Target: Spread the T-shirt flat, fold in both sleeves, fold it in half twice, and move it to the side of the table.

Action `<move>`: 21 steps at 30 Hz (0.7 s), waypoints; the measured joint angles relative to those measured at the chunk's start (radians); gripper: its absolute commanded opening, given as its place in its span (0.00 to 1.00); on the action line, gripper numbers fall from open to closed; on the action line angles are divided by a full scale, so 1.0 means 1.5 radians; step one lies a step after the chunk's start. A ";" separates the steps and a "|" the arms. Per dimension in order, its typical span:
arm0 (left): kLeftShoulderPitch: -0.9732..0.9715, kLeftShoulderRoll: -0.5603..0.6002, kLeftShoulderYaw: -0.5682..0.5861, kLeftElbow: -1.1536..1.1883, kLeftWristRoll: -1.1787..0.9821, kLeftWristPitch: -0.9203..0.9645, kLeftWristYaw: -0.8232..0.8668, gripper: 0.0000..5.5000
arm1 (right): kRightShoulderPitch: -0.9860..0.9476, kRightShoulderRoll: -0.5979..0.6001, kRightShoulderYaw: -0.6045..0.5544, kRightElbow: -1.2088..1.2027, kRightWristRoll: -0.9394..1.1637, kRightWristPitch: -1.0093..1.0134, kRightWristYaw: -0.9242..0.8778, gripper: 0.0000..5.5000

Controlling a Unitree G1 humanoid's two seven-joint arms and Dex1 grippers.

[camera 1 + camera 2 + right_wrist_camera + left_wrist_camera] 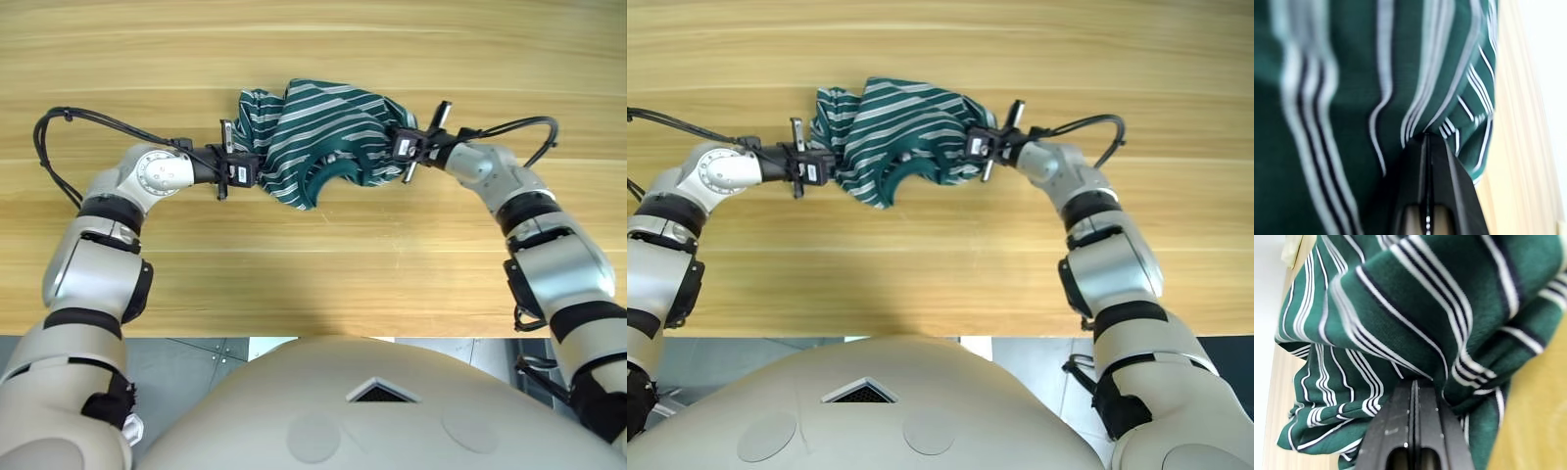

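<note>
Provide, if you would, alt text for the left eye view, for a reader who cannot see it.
A crumpled green T-shirt with white stripes sits bunched on a wooden table, gripped at one side by the left gripper and at the other by the right gripper.

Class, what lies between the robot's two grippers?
The crumpled striped T-shirt, pinched by the left gripper and right gripper, seen in the left eye view.

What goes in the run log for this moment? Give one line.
spread: not yet done | T-shirt: bunched on table | left gripper: jaws shut on T-shirt | right gripper: jaws shut on T-shirt
</note>
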 measured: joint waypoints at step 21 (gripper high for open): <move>-0.061 -0.027 -0.016 0.018 -0.095 -0.094 0.091 0.00 | 0.171 -0.114 -0.073 -0.350 0.210 -0.028 0.229 0.01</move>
